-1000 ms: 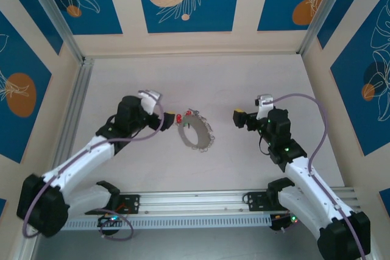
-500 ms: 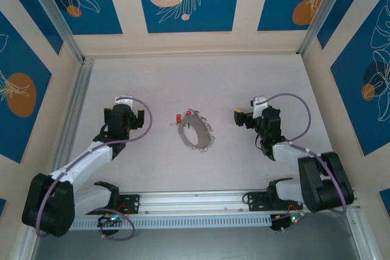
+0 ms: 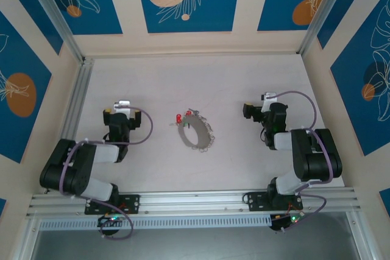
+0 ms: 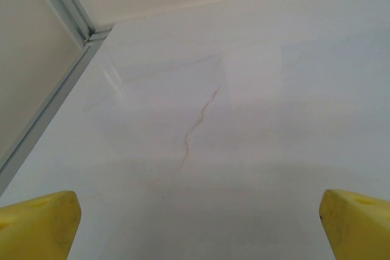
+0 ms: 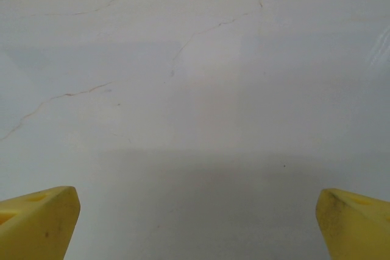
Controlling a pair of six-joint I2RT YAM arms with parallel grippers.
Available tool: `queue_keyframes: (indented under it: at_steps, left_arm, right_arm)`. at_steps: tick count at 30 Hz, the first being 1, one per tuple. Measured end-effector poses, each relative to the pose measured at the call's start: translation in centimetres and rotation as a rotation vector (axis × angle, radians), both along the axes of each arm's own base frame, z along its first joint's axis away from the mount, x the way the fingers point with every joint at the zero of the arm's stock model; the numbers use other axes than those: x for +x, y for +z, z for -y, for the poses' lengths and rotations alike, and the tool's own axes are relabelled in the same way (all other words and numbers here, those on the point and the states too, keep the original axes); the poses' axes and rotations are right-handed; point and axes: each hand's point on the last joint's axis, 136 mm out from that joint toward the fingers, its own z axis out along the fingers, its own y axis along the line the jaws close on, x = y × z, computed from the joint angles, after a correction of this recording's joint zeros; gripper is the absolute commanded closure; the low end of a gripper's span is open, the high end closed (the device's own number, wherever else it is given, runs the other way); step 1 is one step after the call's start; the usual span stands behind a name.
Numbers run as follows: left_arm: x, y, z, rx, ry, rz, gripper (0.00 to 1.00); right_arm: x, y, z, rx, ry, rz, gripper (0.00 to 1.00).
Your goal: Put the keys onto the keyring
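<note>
Both arms have folded back toward the near rail since a second ago, and the keyring point(image 3: 196, 131) has stayed where it was, in the middle of the table point(image 3: 256, 71). It lies flat: a broad grey band fringed with small silvery pieces, densest along its right and near sides. A small red tag point(image 3: 178, 117) sits just off its far-left edge. The keys are too small for me to pick out among the bits at the ring's far edge.

My left gripper point(image 3: 120, 114) sits well to the left of the ring and my right gripper point(image 3: 255, 111) well to the right, with bare table between each and the ring. Both are spread as wide as they go and hold nothing.

From my left wrist, the yellow fingertips point(image 4: 36, 223) stand at the bottom corners, with a thin brownish crack point(image 4: 198, 120) in the tabletop ahead and a metal rail point(image 4: 55, 89) along the left wall. From my right wrist, the fingertips point(image 5: 36, 220) are just as far apart, over pale table crossed by hairline marks point(image 5: 61, 97).
</note>
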Motion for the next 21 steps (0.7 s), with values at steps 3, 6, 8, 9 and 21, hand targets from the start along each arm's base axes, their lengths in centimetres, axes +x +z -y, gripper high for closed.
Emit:
queue_keyframes:
  at_steps: [3,6,8,9,21]
  left_arm:
    - [0.4,-1.5,-0.1,-0.01,-0.012,-0.017,0.0]
    - [0.6,-1.5,-0.2,-0.024,-0.029,-0.016,0.0]
    - [0.8,-1.3,-0.2,-0.032,-0.033,-0.008,0.0]
    - [0.8,-1.2,-0.2,-0.034,-0.036,-0.007,0.0]
    - [1.6,-0.7,-0.2,-0.05,-0.044,0.0,0.0]
  right_arm:
    - [0.0,0.0,-0.1,0.006,0.004,-0.001,0.01]
    - [0.0,0.0,-0.2,0.006,0.007,-0.002,0.01]
    - [0.0,0.0,-0.4,0.007,0.011,-0.002,0.01]
    - [0.0,0.0,-0.4,0.009,0.015,-0.002,0.01]
    - [-0.1,0.0,-0.6,0.016,0.027,-0.002,0.01]
